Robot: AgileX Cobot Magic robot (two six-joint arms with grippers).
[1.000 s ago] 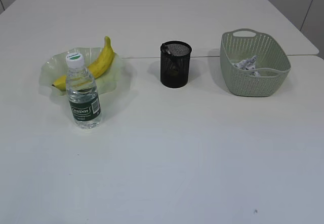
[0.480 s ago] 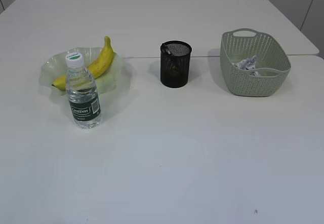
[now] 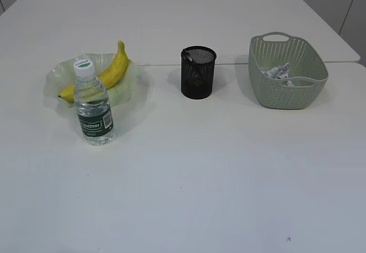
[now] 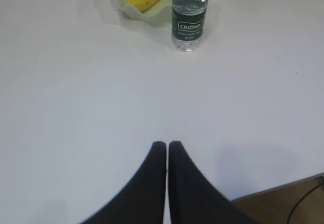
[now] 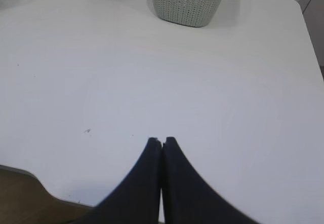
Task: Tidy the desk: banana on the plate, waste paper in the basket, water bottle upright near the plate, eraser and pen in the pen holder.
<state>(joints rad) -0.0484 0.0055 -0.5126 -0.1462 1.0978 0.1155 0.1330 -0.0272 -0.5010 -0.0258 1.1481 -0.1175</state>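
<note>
The basket [image 3: 287, 72] sits toward the tabletop's far right edge, holding the waste paper [image 3: 278, 71]. The plate [image 3: 57, 81], far left, cradles the banana [image 3: 108, 71]; the water bottle [image 3: 94, 104] stands upright just beside it. The pen holder [image 3: 198, 72] stands centrally. Left gripper [image 4: 166, 145] and right gripper [image 5: 161, 142] hang closed and empty near the front edge, suggesting completion.

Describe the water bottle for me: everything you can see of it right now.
The water bottle is clear plastic with a white cap marked in green and a dark green label bearing white lettering. It looks nearly full of water. It stands upright on the white table, capped, directly in front of the pale green plate that holds the banana, partly hiding the plate's near rim. Whether it touches the plate cannot be told. Neither hand is near it.
</note>
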